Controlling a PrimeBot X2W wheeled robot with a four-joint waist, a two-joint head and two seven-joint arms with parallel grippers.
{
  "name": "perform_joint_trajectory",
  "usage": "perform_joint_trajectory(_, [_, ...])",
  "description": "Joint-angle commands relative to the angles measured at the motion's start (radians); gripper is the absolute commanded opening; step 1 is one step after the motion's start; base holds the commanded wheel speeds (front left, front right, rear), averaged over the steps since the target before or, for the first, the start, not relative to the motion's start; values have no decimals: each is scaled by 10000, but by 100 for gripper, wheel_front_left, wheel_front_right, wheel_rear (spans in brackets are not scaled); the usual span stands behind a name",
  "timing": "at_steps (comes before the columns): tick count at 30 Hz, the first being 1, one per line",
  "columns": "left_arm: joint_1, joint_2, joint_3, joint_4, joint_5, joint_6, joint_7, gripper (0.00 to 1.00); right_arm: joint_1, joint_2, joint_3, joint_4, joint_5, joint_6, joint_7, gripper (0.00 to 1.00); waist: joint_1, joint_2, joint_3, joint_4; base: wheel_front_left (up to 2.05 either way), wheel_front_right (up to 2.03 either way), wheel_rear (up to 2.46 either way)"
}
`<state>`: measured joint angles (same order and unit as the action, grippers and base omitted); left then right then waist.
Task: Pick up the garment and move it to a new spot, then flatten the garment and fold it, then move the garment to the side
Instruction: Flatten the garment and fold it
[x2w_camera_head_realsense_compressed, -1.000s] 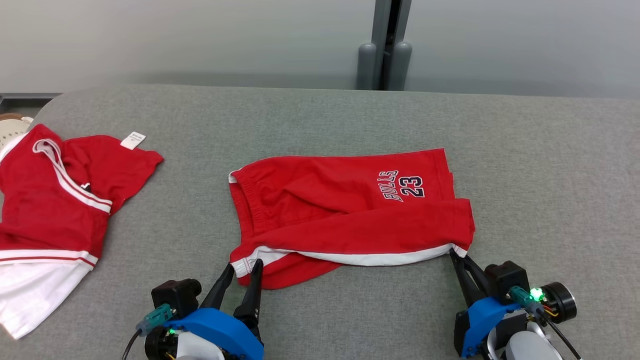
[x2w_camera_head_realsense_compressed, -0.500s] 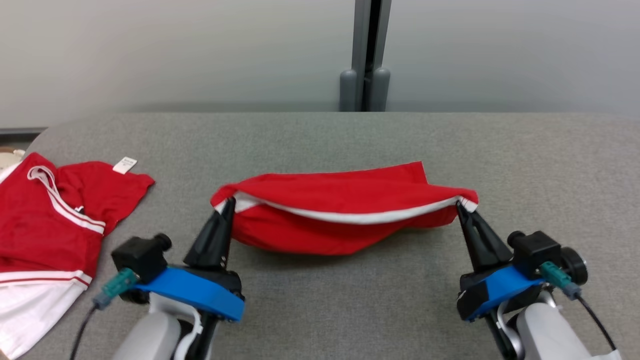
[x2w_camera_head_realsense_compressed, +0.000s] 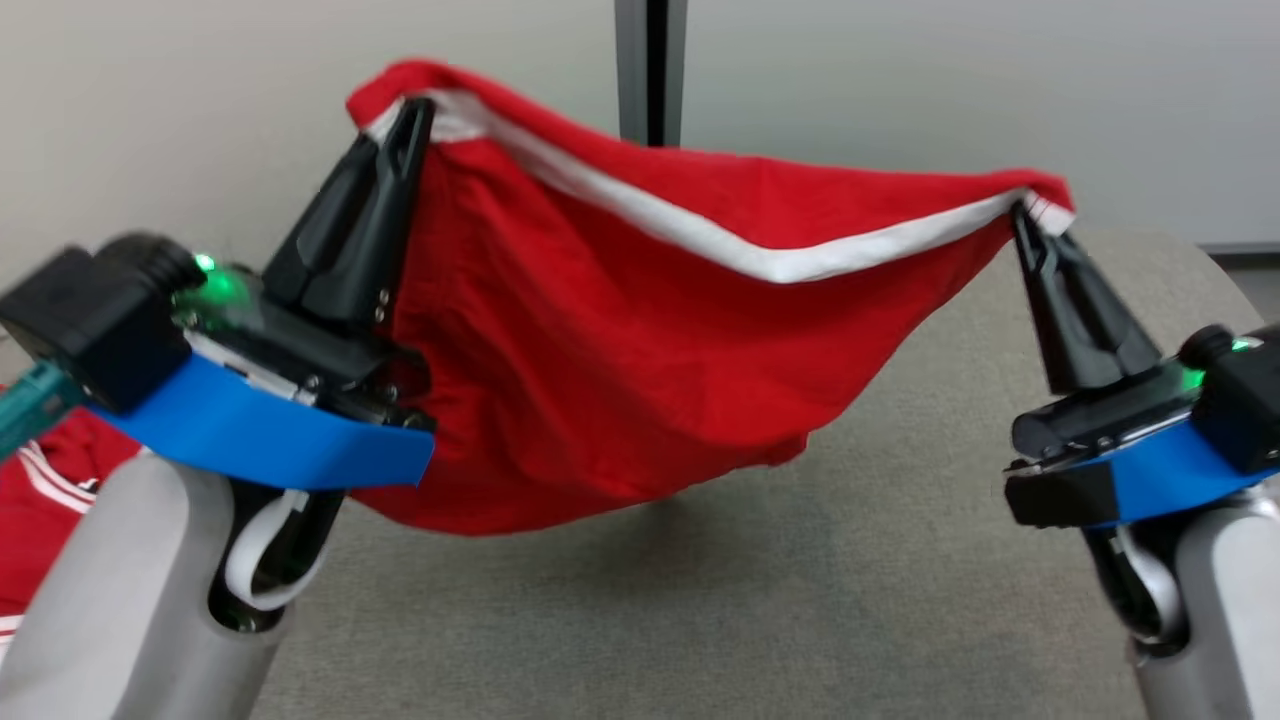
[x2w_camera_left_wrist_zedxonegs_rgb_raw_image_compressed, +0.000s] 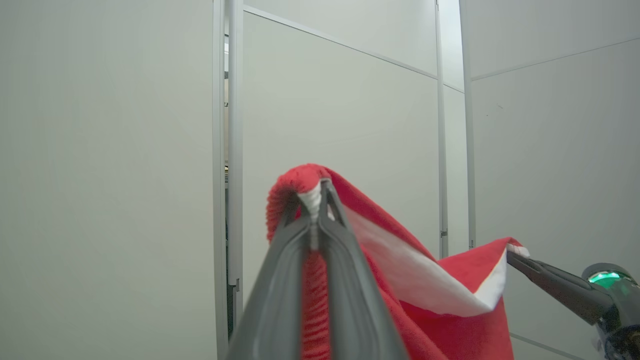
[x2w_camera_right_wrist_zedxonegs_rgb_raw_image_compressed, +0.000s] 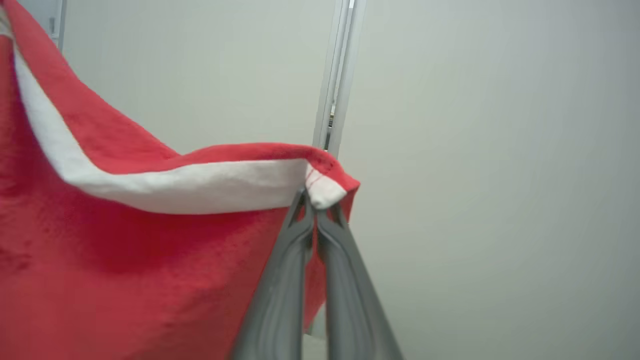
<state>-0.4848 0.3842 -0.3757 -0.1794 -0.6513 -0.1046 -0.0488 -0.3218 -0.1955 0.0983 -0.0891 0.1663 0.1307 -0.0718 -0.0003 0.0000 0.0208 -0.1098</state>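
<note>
Red garment (x2w_camera_head_realsense_compressed: 620, 350) hung mid-frame over the grey counter (x2w_camera_head_realsense_compressed: 800, 620), left pincer (x2w_camera_head_realsense_compressed: 412, 112) clamped shut on its white-trimmed corner upper left, right pincer (x2w_camera_head_realsense_compressed: 1022, 214) clamped on the opposite corner upper right, cloth sagging between them, second red garment (x2w_camera_head_realsense_compressed: 40, 490) at lower-left edge

The garment (x2w_camera_head_realsense_compressed: 600, 330) hangs above the worktop (x2w_camera_head_realsense_compressed: 800, 600), with the left gripper (x2w_camera_head_realsense_compressed: 418, 108) at its upper left corner, the right gripper (x2w_camera_head_realsense_compressed: 1022, 208) at its upper right corner, a wall post (x2w_camera_head_realsense_compressed: 650, 60) behind it and a second garment (x2w_camera_head_realsense_compressed: 40, 500) lower to its left.
</note>
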Motion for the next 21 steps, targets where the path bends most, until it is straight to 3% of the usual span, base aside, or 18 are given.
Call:
perform_joint_trajectory(1, [-312,110,-45,-124,-4,29,249,0,-184,-158,-79,-339,-164,1,261,0,3,0,146,-63,0,0,0])
perform_joint_trajectory(5, [-1371,111,-157,4,84,-30,777,0,-639,-140,-392,-864,-224,1,830,0,3,0,769,-284,0,0,0])
perform_joint_trajectory(10, [-2864,-59,-288,1012,212,-111,843,0,-1876,-159,-568,-57,-391,1,964,0,3,0,1761,-577,0,0,0])
perform_joint_trajectory(16, [-4653,-361,-372,2305,406,-207,108,0,-3771,-30,-734,870,-789,1,474,0,3,0,2764,-938,0,0,0])
perform_joint_trajectory(21, [-5079,-624,-533,2861,293,-249,-632,0,-4474,208,-1006,1070,-1106,1,6,0,3,0,3308,-1039,0,0,0])
